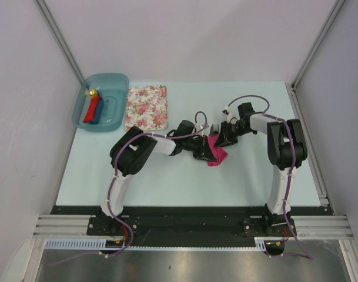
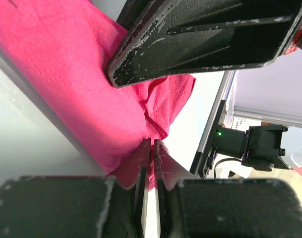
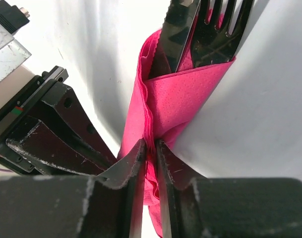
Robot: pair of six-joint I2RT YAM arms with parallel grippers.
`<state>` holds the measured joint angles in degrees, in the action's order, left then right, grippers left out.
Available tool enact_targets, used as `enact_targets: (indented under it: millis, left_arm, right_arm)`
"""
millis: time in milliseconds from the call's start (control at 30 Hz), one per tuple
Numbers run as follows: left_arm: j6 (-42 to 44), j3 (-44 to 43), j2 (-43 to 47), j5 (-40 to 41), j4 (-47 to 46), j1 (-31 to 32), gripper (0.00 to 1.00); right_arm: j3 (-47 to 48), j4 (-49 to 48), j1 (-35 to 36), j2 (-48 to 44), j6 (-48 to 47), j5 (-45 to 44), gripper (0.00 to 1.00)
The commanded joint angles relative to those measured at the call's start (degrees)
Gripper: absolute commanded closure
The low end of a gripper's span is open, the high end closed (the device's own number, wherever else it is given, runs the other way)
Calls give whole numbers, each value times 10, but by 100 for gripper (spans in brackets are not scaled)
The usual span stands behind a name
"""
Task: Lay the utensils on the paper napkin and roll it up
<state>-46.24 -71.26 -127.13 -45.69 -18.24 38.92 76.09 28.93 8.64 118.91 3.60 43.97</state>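
Observation:
The magenta paper napkin (image 1: 216,154) lies folded at the table's middle, wrapped around the dark fork (image 3: 221,30) and dark knife (image 3: 174,32), whose tips stick out of its far end. My left gripper (image 1: 203,151) is shut on a napkin edge (image 2: 155,106) from the left. My right gripper (image 1: 221,141) is shut on a napkin fold (image 3: 176,101) from the right. The two grippers meet over the napkin; the right one's dark fingers (image 2: 200,39) fill the top of the left wrist view.
A white floral cloth (image 1: 146,107) lies at the back left. A teal bin (image 1: 117,81) beside it holds red and blue rolls (image 1: 94,110). A black rail runs along the table's near edge.

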Motion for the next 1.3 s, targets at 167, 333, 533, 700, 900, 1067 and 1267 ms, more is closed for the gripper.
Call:
enact_targets:
  millis: [167,333,533,700,900,1067,1267]
  left_arm:
    - [19,20,-7,3,34,-9,86]
    - [20,17,-9,8,37,-9,87]
    - [17,16,-12,8,33,-9,87]
    - [10,13,-15,10,27,-9,87]
    - [11,8,-17,6,25,-8,87]
    - [10,10,-15,5,22,-9,87]
    - [7,10,-17,6,19,-8,87]
  right_arm:
    - [9,46,-11,4,-88,-122,66]
    - [12,63,-10,-26,-105,-176,67]
    - [37,92,4,-51,-119,-220,67]
    - [60,95,1,-85,-76,-128,65]
    - [47,83,-1,-63,14,-14,68]
    - [-10,68,1,-56,14,-32,70]
    - [-36,83,6,-47,-29,-120,73]
